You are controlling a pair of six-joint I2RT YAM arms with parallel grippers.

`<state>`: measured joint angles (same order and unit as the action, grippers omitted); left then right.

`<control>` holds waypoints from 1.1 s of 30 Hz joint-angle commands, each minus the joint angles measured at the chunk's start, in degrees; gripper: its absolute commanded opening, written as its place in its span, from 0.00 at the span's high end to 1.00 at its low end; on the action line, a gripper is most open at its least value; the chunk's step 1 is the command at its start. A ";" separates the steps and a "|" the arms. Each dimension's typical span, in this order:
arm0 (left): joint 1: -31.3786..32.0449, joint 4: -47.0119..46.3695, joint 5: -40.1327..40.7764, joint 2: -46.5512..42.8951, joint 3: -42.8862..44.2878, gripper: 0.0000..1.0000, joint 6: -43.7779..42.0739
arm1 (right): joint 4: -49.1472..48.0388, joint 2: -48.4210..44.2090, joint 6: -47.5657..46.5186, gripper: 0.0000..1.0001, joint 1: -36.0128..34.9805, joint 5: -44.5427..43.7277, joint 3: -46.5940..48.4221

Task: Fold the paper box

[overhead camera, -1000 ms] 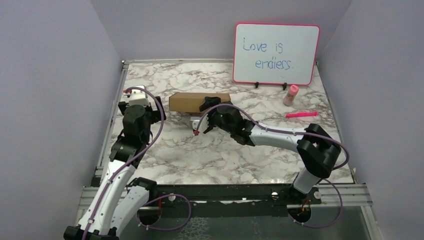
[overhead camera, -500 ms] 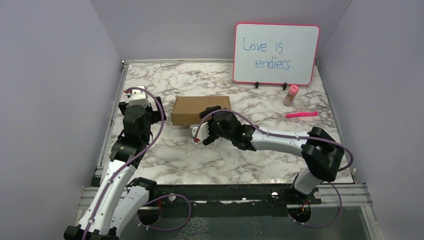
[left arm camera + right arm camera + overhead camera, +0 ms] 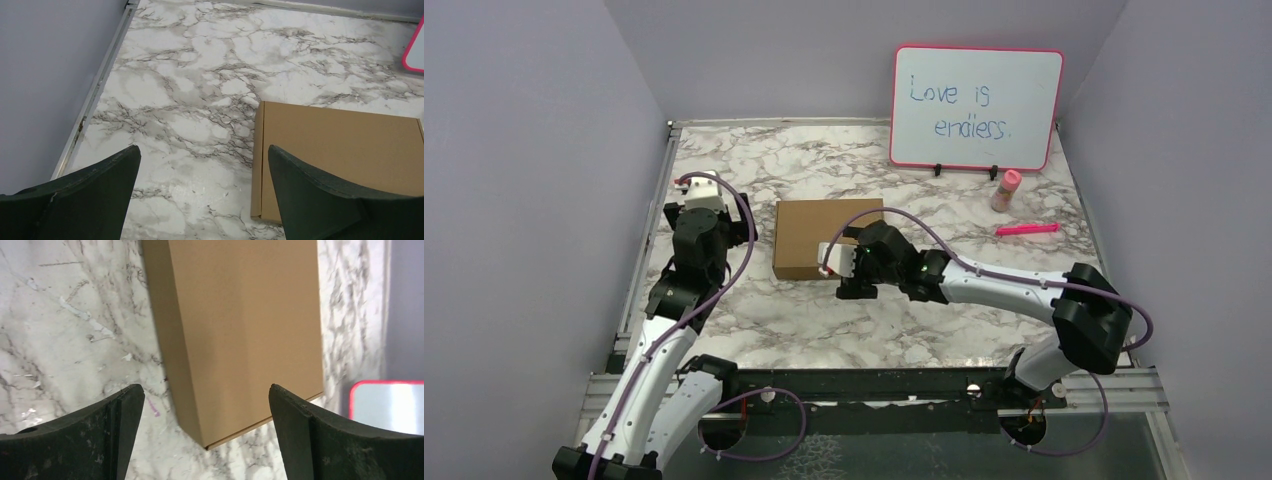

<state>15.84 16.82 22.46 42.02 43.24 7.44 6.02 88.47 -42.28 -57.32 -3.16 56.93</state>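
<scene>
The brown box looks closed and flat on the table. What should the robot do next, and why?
Probably pull the right gripper back, away from the paper box. The box lies flat and looks closed, and that gripper stands open close to it, holding nothing, so no fold seems left to do.

1 paper box [image 3: 809,238], 1 whiteboard [image 3: 977,108], 1 bottle [image 3: 1006,190], 1 marker [image 3: 1027,229], 2 claws [image 3: 202,150] [image 3: 206,387]

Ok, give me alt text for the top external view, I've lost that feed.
A brown paper box lies flat in the middle of the marble table, with the open right gripper over its near right corner. The open left gripper hovers to the box's left, apart from it. A pink-framed whiteboard stands at the back right.
</scene>
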 commanded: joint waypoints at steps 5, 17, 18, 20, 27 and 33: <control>-0.04 -1.46 -0.92 0.27 -0.81 0.01 0.68 | -7.96 -1.80 21.28 0.00 5.08 -4.69 -1.40; -0.72 -4.16 1.53 -4.97 -2.93 0.01 4.28 | -3.55 -11.51 51.18 0.00 28.83 -7.24 -1.23; -0.72 -4.49 1.35 -6.56 -3.51 0.01 4.48 | -2.10 -13.06 52.70 0.00 30.84 -7.92 -1.70; -0.72 -4.89 1.15 -9.01 -4.47 0.01 4.47 | 0.83 -16.99 55.31 0.00 34.19 -11.19 -3.01; -0.72 -2.63 3.32 -16.93 -5.43 0.01 2.72 | 3.74 -35.48 59.10 0.00 35.96 -31.06 -9.68; -0.72 -6.51 3.69 -24.86 -9.08 0.01 4.50 | 1.42 -48.96 52.78 0.00 35.96 -34.01 -15.57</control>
<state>15.44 13.93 23.97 21.50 36.71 11.07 7.68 44.93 13.39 -21.28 -31.00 44.12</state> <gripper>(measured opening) 0.987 0.998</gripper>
